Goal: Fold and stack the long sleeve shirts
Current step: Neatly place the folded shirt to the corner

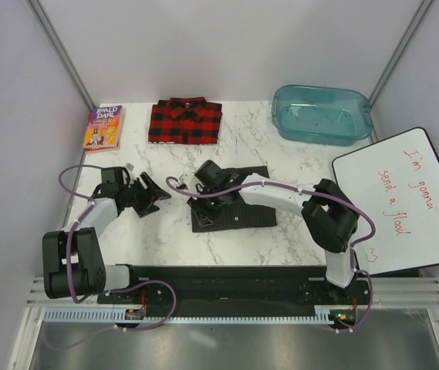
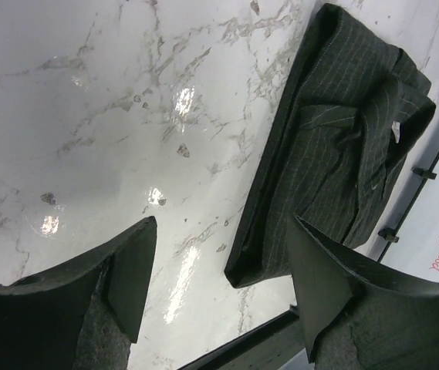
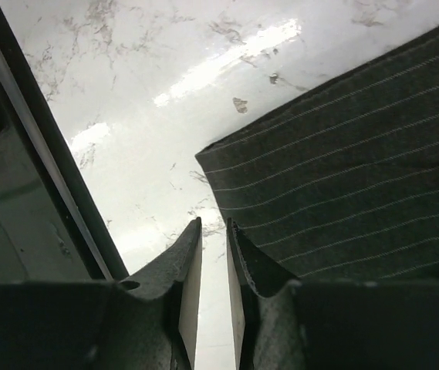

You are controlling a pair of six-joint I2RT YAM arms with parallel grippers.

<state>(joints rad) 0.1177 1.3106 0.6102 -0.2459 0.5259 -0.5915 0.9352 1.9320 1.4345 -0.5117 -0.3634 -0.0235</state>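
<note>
A white marble-patterned table [image 1: 281, 154] is enclosed by plain pale walls [image 1: 227, 46], with slanted metal posts [image 1: 61, 46] at the two far corners and a black mounting rail [image 1: 227, 281] along the near edge. At the far left corner a colourful Roald Dahl paperback [image 1: 103, 128] is laid flat. Nearer, the left gripper [image 2: 219, 231] is held above bare marble, its fingers [image 2: 126, 277] spread wide with nothing between them. The red-and-black plaid flannel shirt [image 1: 185, 121] is seen folded into a neat rectangle at the far edge, just right of the book and well apart from both arms. At the table's centre the dark charcoal pinstriped shirt [image 1: 246, 217] is laid folded into a rough rectangle, partly covered by the right arm. The right gripper [image 3: 214, 227] is positioned at this shirt's left edge, its jaws drawn to a narrow slit; marble is seen through the gap and no cloth is seen pinched, the shirt's corner lying just beside one finger. A translucent teal plastic bin [image 1: 319, 127] is placed at the far right, and a whiteboard [image 1: 400, 204] bearing red handwriting is laid at the right edge.
</note>
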